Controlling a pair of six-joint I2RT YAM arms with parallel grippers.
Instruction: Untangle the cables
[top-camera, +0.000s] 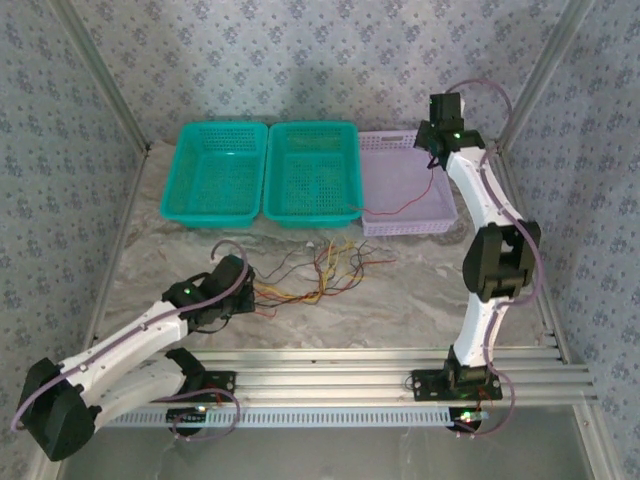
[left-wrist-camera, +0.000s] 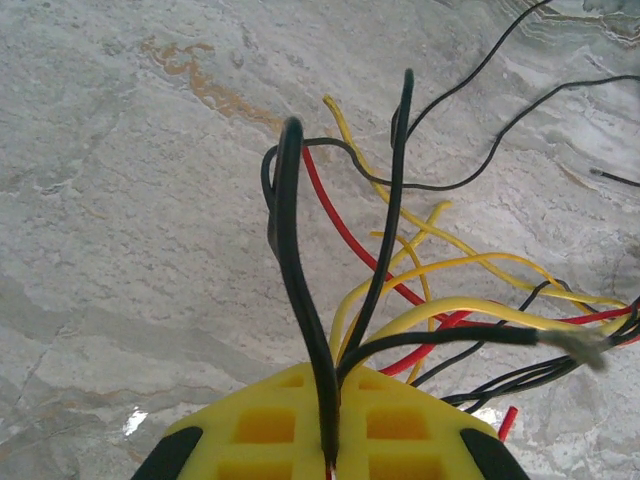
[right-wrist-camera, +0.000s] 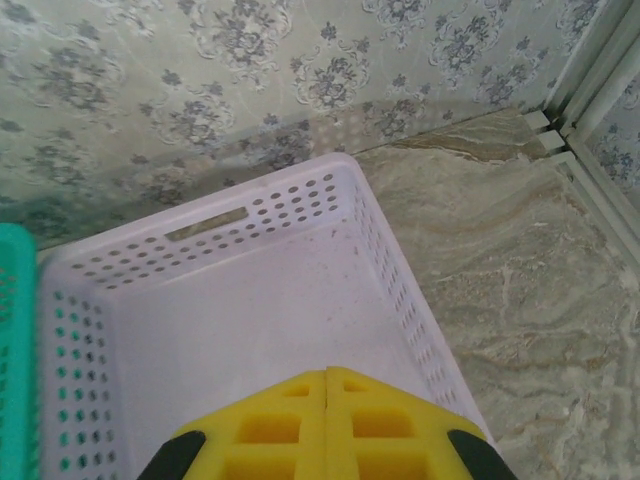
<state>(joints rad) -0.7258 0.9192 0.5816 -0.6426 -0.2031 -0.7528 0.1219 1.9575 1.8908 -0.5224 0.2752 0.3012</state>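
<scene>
Left tool (left-wrist-camera: 330, 462) clamps perhaps two black cables (left-wrist-camera: 288, 200), the rest fanning ahead; right tool (right-wrist-camera: 327, 400) closed.

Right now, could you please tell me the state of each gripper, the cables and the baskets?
Left gripper: shut on a black cable.
Right gripper: shut, holding the red cable, over the lilac basket.
Cables: tangled together on the table.
Red cable: hanging from the right gripper, over the lilac basket.
Left green basket: empty.
Middle green basket: empty.
</scene>
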